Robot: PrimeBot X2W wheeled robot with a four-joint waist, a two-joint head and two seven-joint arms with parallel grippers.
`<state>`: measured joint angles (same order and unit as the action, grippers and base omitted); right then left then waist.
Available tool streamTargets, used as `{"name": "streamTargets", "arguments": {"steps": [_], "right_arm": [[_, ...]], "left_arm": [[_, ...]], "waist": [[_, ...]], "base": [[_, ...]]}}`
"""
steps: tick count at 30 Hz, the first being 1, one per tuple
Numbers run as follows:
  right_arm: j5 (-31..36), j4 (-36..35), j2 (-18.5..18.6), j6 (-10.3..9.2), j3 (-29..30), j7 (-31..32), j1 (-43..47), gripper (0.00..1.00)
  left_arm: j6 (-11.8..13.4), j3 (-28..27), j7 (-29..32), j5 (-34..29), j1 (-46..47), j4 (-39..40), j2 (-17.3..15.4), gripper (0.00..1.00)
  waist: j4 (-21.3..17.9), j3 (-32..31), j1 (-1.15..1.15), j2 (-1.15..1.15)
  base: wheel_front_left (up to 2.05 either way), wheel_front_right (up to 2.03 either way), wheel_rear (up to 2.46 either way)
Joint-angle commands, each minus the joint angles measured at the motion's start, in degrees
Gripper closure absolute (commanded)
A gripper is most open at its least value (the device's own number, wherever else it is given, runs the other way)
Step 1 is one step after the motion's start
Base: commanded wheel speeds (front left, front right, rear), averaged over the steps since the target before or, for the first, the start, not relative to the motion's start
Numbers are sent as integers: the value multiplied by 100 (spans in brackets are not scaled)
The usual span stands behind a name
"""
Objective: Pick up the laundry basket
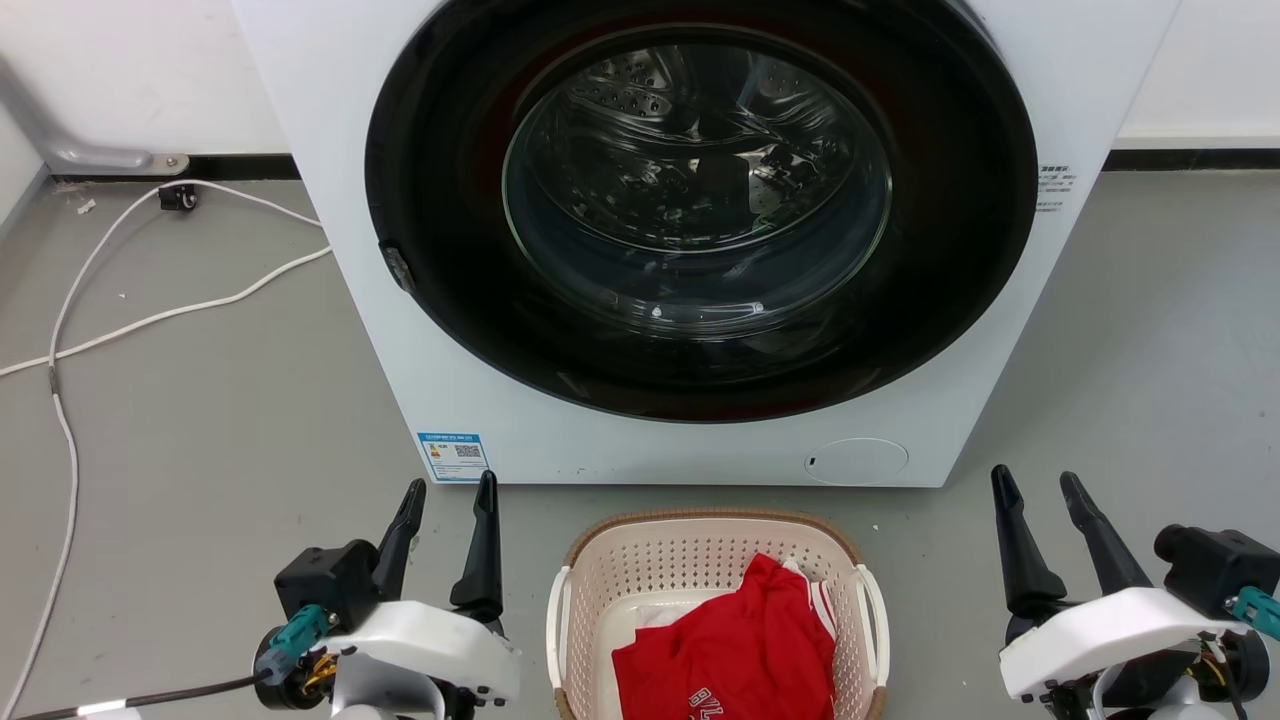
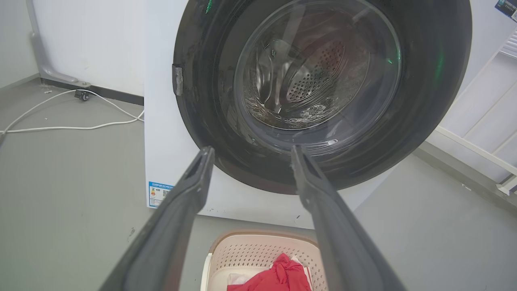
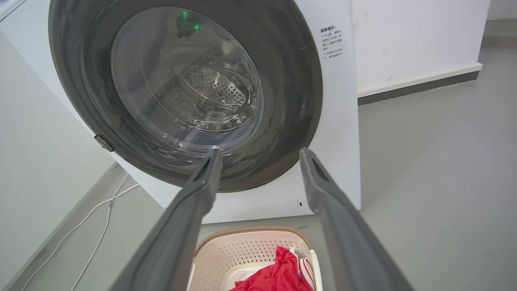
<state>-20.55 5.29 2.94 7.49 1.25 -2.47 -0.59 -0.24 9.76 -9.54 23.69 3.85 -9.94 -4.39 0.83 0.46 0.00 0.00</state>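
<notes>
The laundry basket (image 1: 640, 565) stands on the grey floor just before the washing machine, cream with perforated walls, a brown rim and white side handles; red clothing (image 1: 735, 650) lies in it. My left gripper (image 1: 452, 500) hovers open to the basket's left, nothing between its fingers. To the basket's right my right gripper (image 1: 1040, 490) is open too and holds nothing. The left wrist view has the basket (image 2: 250, 252) low between the open fingers, and my left gripper (image 2: 250, 151) points at the machine door. In the right wrist view the basket (image 3: 242, 248) sits below my right gripper (image 3: 258, 153).
A white front-loading washing machine (image 1: 400, 330) with a shut round glass door (image 1: 700, 180) stands right behind the basket. White cables (image 1: 150, 300) trail over the floor at the left. A white wall with a dark skirting (image 1: 1190, 158) runs behind.
</notes>
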Motion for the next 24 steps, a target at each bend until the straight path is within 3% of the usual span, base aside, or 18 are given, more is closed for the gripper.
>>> {"name": "streamTargets", "arguments": {"steps": [1, 24], "right_arm": [[134, -74, -2, 0, -11, -5, 19, 0], [1072, -134, -6, -1, -34, -162, 166, 0]], "left_arm": [[38, 25, -53, -128, 55, 52, -23, 0], [135, 224, -342, -1134, 14, -86, -10, 0]], "waist": [[1, 0, 0, 0], [14, 5, 0, 0]], "base": [[0, 0, 0], [0, 0, 0]]}}
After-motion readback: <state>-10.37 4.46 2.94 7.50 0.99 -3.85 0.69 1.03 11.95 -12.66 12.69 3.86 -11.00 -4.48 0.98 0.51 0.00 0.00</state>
